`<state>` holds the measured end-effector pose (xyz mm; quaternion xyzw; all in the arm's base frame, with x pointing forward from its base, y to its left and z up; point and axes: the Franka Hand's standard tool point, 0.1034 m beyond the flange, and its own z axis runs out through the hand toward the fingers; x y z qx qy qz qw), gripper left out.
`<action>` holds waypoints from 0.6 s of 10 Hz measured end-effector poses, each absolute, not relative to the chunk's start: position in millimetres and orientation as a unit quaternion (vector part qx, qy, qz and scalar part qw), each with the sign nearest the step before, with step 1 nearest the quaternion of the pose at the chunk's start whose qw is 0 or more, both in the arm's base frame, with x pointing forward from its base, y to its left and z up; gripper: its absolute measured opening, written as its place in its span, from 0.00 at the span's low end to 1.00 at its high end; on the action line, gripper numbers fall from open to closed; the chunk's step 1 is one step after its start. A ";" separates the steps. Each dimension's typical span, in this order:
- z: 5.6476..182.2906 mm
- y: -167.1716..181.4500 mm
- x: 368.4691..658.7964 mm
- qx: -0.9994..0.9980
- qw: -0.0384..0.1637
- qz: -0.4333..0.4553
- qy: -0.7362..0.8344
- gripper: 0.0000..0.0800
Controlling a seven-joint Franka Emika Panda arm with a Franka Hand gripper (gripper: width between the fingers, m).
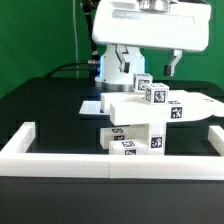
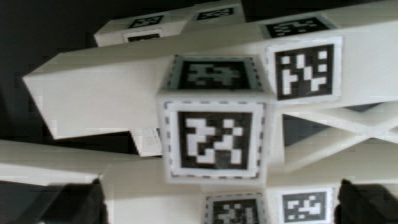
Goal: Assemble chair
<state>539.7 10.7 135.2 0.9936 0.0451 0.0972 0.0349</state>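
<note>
The chair parts (image 1: 150, 112) stand stacked in the middle of the black table. They are white blocks with tags: a flat panel on top, square posts (image 1: 152, 90) above it and a tagged block (image 1: 130, 140) below. My gripper (image 1: 153, 70) hangs just above the posts. In the wrist view the chair parts (image 2: 214, 120) fill the picture, with a tagged post and a cross-braced frame behind it. My gripper (image 2: 217, 205) is open. Its dark fingers (image 2: 57, 200) stand wide apart on either side of the white part, not pressed to it.
A long low white border wall (image 1: 60, 155) runs along the table's front and up the exterior view's right side. A flat white sheet, the marker board (image 1: 92, 104), lies behind the parts on the exterior view's left. The robot base (image 1: 112, 62) stands at the back.
</note>
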 end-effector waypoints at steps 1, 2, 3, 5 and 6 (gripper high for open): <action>134.9 10.4 540.0 0.994 0.035 0.098 0.045 0.81; 133.7 10.8 538.2 0.994 0.034 0.091 0.045 0.81; 131.0 13.5 532.2 0.997 0.028 0.051 0.043 0.81; 131.1 12.8 535.7 0.999 0.025 -0.019 0.042 0.81; 130.5 9.7 530.0 0.998 0.019 -0.053 0.035 0.81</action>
